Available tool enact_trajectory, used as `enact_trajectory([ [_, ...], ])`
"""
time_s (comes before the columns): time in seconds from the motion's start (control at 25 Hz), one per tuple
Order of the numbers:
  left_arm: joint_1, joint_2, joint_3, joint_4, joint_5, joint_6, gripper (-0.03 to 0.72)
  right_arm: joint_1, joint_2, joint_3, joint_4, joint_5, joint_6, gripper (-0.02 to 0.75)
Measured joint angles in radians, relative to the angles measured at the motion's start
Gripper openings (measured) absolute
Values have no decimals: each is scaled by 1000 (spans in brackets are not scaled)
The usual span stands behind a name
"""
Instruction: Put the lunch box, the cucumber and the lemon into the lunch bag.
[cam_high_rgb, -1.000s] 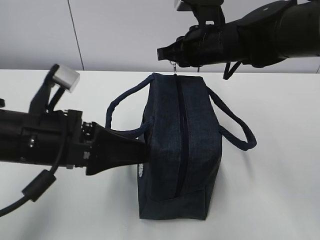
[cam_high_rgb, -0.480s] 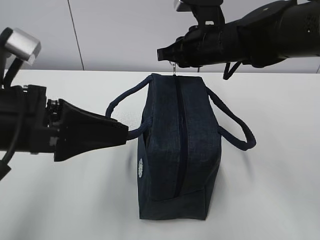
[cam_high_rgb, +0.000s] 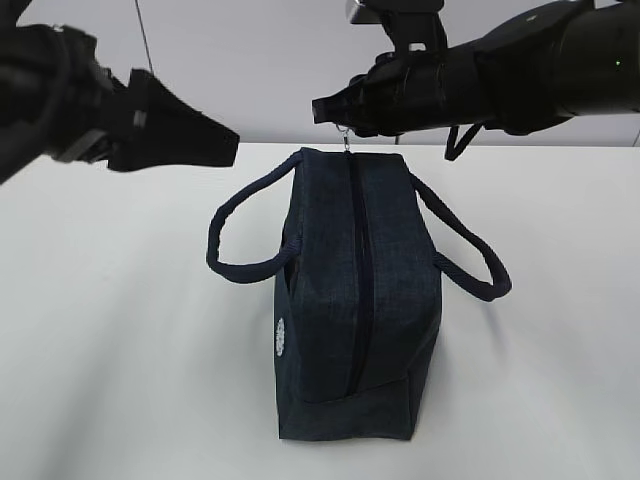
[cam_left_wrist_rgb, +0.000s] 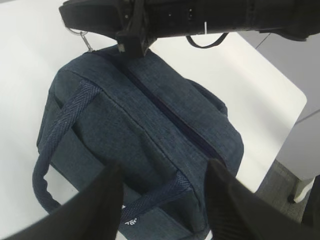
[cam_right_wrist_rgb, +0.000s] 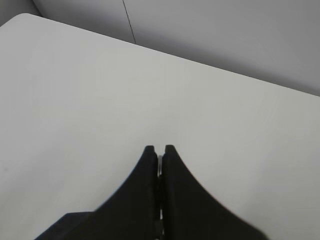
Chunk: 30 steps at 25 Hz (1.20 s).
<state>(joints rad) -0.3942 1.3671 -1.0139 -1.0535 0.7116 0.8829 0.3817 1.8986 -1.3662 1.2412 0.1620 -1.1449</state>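
The dark navy lunch bag stands on the white table with its top zipper closed along its length. It also shows in the left wrist view. My right gripper hovers over the bag's far end, shut on the metal zipper pull. A sliver of metal shows between its tips. My left gripper is raised above the table to the bag's upper left. It is open and empty, its fingers spread above the bag's near side. The lunch box, cucumber and lemon are out of view.
The bag's two loop handles hang out to the left and to the right. A small round white logo is on its left side. The white table ends at a grey wall behind.
My left arm has lifted up and away from the bag's left side and handle to the upper left. The right gripper has stayed on the zipper pull.
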Motion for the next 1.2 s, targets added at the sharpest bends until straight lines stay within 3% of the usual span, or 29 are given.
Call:
enact_trajectory([
  [0.2, 0, 130, -165, 187, 109, -202, 358, 0, 0, 0, 0, 13, -2, 0],
  [0.44, -7, 268, -299, 262, 204, -297, 354, 0, 0, 0, 0, 17, -2, 0],
  [0.68, -96, 364, -401, 378, 224, -398, 351, 0, 0, 0, -1, 18, -2, 0],
  [1.2, -118, 488, -522, 426, 237, -518, 349, 0, 0, 0, -1, 20, -2, 0],
])
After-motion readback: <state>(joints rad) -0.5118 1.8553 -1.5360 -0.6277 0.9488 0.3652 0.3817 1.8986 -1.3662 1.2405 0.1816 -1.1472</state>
